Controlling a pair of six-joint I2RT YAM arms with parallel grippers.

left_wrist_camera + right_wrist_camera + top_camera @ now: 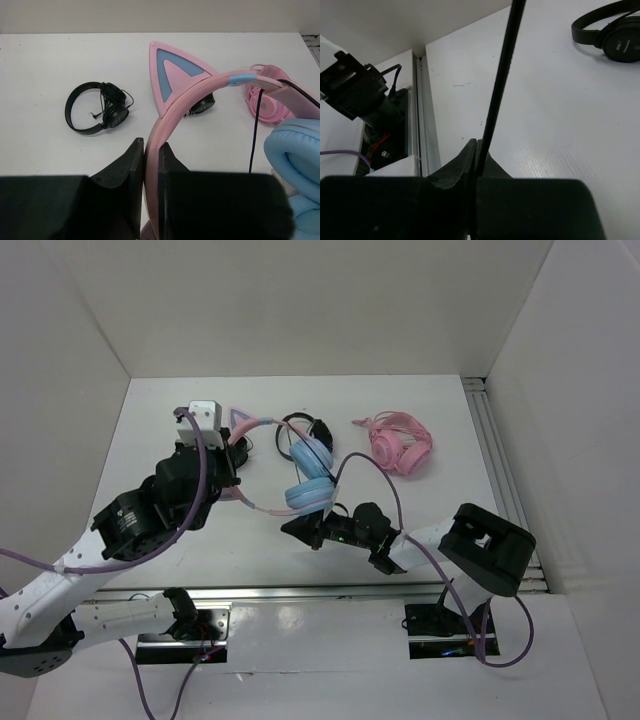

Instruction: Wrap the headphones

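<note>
Setup is a plain white table (430, 400) boxed in by white walls (300, 300), matte and pretty bare, with a metal rail (500, 460) running along the edge well to the right of the cat-ear headphones (312, 454). Those headphones sit around the middle of the table, blue cups stacked near each other and the pink headband arcing off to the left. The left gripper (151, 150) has its jaws pressed together on that headband, just below the cat ear (172, 75), so that end looks lifted off the surface. The right gripper (476, 150) sits just in front of the blue cups, pinching the black cable (502, 65), which runs taut up out of its fingers. Small black headphones (300, 425) lie right behind the cat-ear pair, touching or nearly so from above. All-pink headphones (400, 445) lie off to the right of them, clearly apart.
</note>
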